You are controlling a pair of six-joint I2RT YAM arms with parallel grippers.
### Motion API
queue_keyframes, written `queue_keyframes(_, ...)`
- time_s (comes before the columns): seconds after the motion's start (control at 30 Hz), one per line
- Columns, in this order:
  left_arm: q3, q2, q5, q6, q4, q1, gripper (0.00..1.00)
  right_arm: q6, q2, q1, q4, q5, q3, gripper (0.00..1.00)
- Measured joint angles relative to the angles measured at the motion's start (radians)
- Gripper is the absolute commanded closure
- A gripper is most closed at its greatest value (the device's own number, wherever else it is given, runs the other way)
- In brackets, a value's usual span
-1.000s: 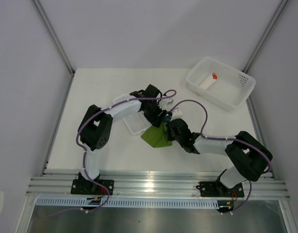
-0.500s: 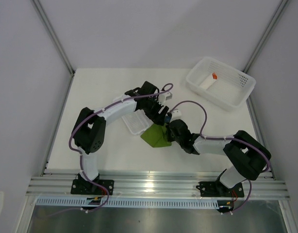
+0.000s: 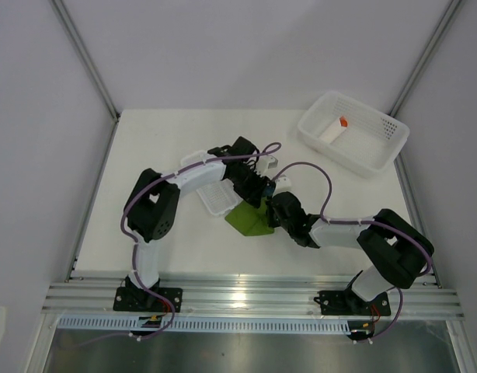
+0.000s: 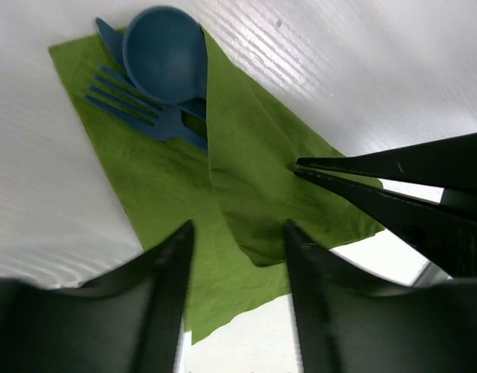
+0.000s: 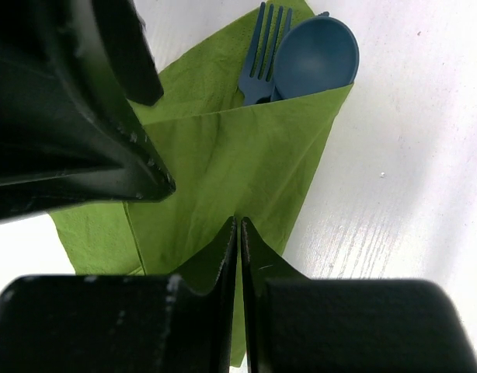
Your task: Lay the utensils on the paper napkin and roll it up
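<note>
The olive-green paper napkin (image 3: 250,221) lies on the table with one flap folded over the handles of the blue spoon (image 4: 165,62) and blue fork (image 4: 137,113). Their heads stick out at one corner, as the right wrist view also shows: spoon (image 5: 316,54), fork (image 5: 262,54). My right gripper (image 5: 238,221) is shut, its tips resting on the middle of the folded flap (image 4: 254,155). My left gripper (image 4: 237,229) is open and empty, hovering just above the napkin's opposite side, facing the right gripper (image 4: 298,165).
A narrow white ribbed tray (image 3: 215,194) lies just left of the napkin, under the left arm. A white basket (image 3: 370,148) at the back right holds a white piece with an orange tip (image 3: 335,128). Both forearms crowd the table's middle.
The left arm swung its elbow out to the left and came back; its gripper stayed open by the napkin. The right gripper and the napkin have not visibly moved.
</note>
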Motion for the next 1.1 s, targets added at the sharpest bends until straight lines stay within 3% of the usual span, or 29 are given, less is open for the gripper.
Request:
queue_keyframes(0.23, 0.007, 0.016, 0.012, -0.003, -0.013, 0.0, 0.68, 0.001, 0.0, 0.0, 0.001, 0.0, 0.0, 0.93)
queue_keyframes(0.47, 0.01, 0.02, 0.028, -0.001, -0.025, 0.0, 0.99, 0.003, 0.0, 0.0, 0.0, 0.0, 0.0, 0.92)
queue_keyframes(0.73, 0.035, 0.06, -0.037, 0.017, -0.05, 0.0, 0.99, 0.01, -0.099, -0.003, -0.024, -0.012, -0.013, 0.9)
queue_keyframes(0.93, 0.055, 0.103, -0.039, 0.033, -0.066, -0.002, 0.89, 0.026, -0.212, -0.003, 0.003, -0.064, -0.076, 0.9)
queue_keyframes(1.1, 0.056, 0.107, -0.034, 0.037, -0.071, -0.008, 0.88, 0.063, -0.215, -0.003, 0.071, -0.166, -0.183, 0.91)
